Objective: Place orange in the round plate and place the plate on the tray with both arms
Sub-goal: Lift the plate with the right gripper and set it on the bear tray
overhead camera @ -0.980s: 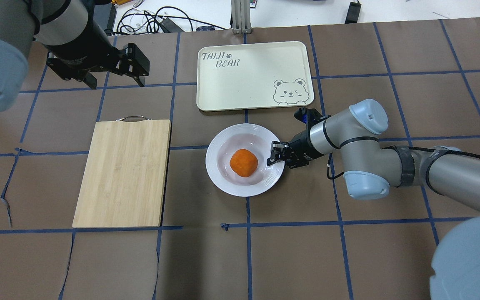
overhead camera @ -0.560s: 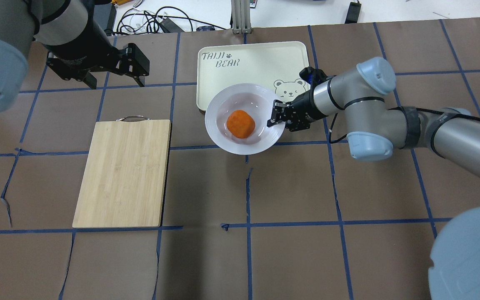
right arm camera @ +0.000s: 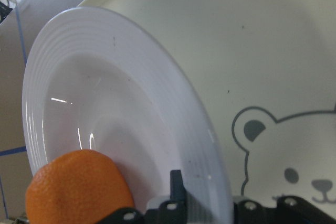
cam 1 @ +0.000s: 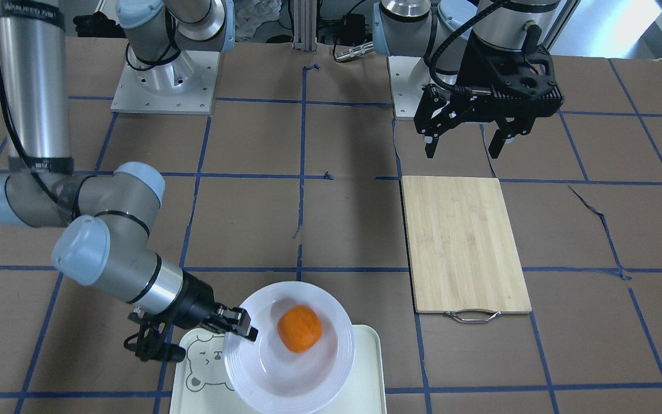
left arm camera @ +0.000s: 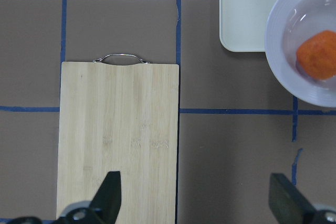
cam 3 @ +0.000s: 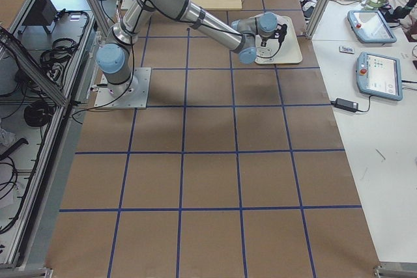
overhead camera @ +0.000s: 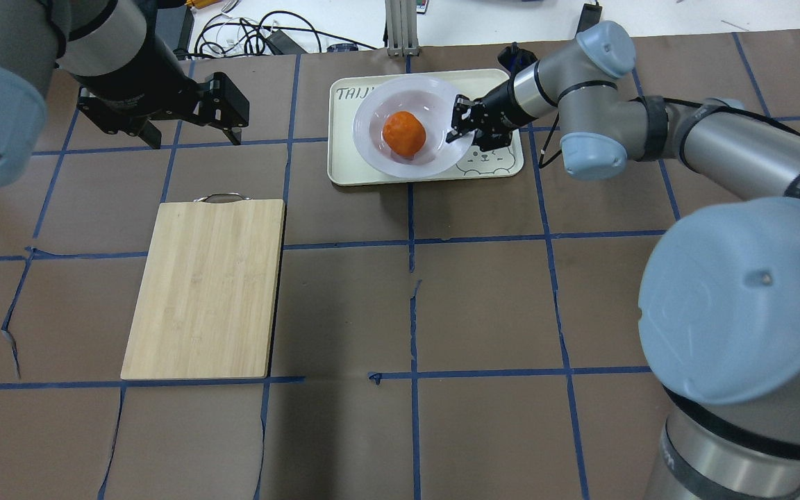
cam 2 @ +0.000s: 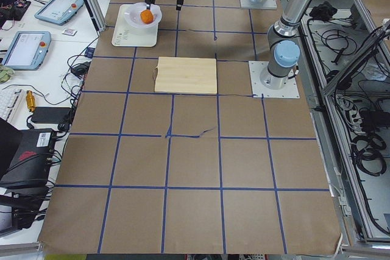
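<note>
Right arm [cam 1: 107, 253] and left arm [cam 1: 503, 20] alike — silver-grey tubes, pale-blue domed joint caps, black wrist sections, each on a square steel base plate [cam 1: 135, 98] dotted with screws.

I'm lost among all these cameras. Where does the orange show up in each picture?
Front-facing: orange at bottom centre, in the round plate.
Overhead: orange at top centre.
Exterior left: orange at top left, tiny.
Exterior right: not visible; the right arm covers it.
Left wrist: orange at the right edge.
Right wrist: orange at bottom left.
Shared landmark: the cream tray beneath the plate.
</note>
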Motion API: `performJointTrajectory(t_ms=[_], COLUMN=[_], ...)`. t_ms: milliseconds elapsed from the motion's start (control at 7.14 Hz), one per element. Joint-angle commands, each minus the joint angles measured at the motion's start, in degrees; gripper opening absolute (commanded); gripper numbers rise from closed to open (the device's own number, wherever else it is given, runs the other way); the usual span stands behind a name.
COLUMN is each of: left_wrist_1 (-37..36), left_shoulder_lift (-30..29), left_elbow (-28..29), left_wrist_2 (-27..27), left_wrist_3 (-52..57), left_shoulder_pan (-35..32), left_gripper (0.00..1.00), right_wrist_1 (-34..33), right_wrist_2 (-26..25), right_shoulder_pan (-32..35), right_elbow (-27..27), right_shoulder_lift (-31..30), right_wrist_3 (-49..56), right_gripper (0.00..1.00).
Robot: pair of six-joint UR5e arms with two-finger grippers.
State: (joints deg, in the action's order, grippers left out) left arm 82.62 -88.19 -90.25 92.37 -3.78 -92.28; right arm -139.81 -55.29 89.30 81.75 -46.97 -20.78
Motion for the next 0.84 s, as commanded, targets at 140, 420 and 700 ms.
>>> performJointTrajectory(t_ms=[140,420,700], left_wrist_1=[0.0,0.0,0.0], left_shoulder_lift=[0.0,0.0,0.0], left_elbow=[0.0,0.0,0.0], left_wrist_2=[0.0,0.0,0.0], left_wrist_3=[0.0,0.0,0.0], left_shoulder_pan=[0.0,0.0,0.0], left_gripper=[1.00,1.00,1.00], right_wrist_1=[0.2,0.2,8.0], right_wrist_2=[-1.4,-7.2,-11.8], right_shoulder_pan=[-0.4,-0.4,-1.3], right_elbow=[-5.1,-5.6,-7.6], right_shoulder_lift=[4.7,4.2,1.6], right_wrist_3=[-1.8,-3.0,2.7], right_gripper=[0.18,1.00,1.00])
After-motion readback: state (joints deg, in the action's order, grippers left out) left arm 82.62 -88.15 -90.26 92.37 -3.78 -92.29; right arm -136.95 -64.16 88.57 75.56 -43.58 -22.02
